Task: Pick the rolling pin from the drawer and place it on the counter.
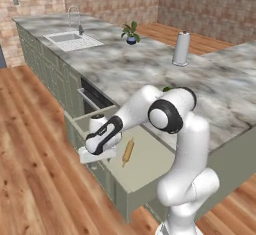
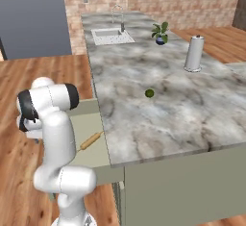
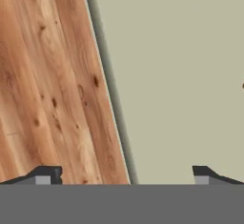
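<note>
Here the gripper (image 3: 124, 175) hangs over the front edge of the drawer (image 1: 150, 171), its two fingertips (image 3: 47, 174) spread wide with nothing between them, one above the wooden floor (image 3: 47, 75) and one above the pale drawer bottom. The rolling pin (image 1: 128, 151) lies flat near the middle of the pulled-out drawer, apart from the gripper, below the edge of the counter (image 2: 158, 109).

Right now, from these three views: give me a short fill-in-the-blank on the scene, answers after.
1. The rolling pin lies inside the open ____.
2. The tool has nothing between its fingertips; its jaws stand ____.
3. The small dark green ball sits on the ____.
4. In the hand view, one fingertip is over the wood floor, the other over the drawer's ____ inside.

Answers: drawer; open; counter; beige
</note>
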{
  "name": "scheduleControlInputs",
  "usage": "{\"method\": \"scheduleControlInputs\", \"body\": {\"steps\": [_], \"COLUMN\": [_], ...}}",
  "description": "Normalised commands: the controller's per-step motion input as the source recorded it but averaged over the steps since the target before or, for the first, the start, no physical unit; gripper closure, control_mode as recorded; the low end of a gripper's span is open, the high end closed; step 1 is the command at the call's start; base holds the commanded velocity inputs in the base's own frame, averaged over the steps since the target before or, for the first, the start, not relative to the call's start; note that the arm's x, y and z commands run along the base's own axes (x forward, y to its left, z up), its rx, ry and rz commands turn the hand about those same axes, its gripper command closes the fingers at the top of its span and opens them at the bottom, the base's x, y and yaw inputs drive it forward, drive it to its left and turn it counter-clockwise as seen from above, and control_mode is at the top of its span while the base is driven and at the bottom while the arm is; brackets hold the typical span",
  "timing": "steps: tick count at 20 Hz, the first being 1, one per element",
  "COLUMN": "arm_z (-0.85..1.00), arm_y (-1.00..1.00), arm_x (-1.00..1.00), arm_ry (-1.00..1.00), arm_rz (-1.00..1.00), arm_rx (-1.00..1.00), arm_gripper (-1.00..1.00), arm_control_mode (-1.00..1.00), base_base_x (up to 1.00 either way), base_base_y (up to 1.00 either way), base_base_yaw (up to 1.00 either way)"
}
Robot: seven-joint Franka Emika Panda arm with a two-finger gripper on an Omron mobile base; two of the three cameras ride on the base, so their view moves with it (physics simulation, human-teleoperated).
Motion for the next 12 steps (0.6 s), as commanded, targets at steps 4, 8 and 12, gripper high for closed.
{"method": "scheduleControlInputs", "body": {"steps": [4, 8, 12], "arm_z": [0.04, 0.40, 0.88], "arm_y": [1.00, 1.00, 0.73], "arm_x": [-0.06, 0.00, 0.00], "arm_ry": [-0.02, -0.06, -0.03], "arm_rz": [0.00, 0.00, 0.00], "arm_rx": [-0.04, 0.00, 0.04], "arm_gripper": [-1.00, -1.00, -1.00], "arm_control_mode": [-1.00, -1.00, -1.00], "base_base_x": [0.00, 0.00, 0.00], "base_base_y": [0.00, 0.00, 0.00], "base_base_yaw": [0.00, 0.00, 0.00]}}
